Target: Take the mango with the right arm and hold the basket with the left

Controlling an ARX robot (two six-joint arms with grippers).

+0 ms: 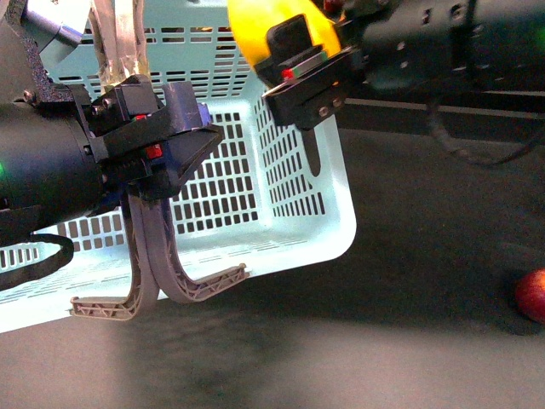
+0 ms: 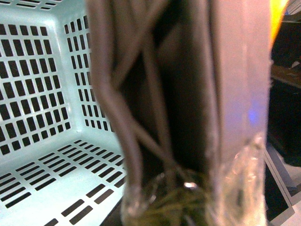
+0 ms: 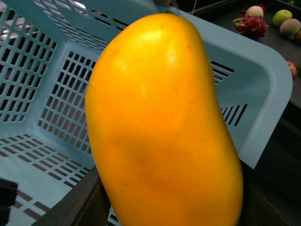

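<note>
The light-blue basket [image 1: 298,239] is tilted with its slotted inside facing me. My left gripper [image 1: 162,128] is shut on its two grey-brown handles [image 1: 149,256], pressed together. In the left wrist view the handles [image 2: 188,94] fill the frame, with clear tape [image 2: 240,183] around one, and the basket's inside [image 2: 42,94] is beside them. My right gripper [image 1: 311,81] is shut on the yellow-orange mango [image 1: 255,30] at the basket's upper right rim. In the right wrist view the mango [image 3: 160,127] covers most of the frame, with the basket [image 3: 263,94] behind it.
A red apple [image 1: 532,294] lies on the dark table at the right edge. In the right wrist view a dragon fruit [image 3: 251,26] and a green fruit [image 3: 282,16] lie beyond the basket. The right arm's cable hangs right of the basket.
</note>
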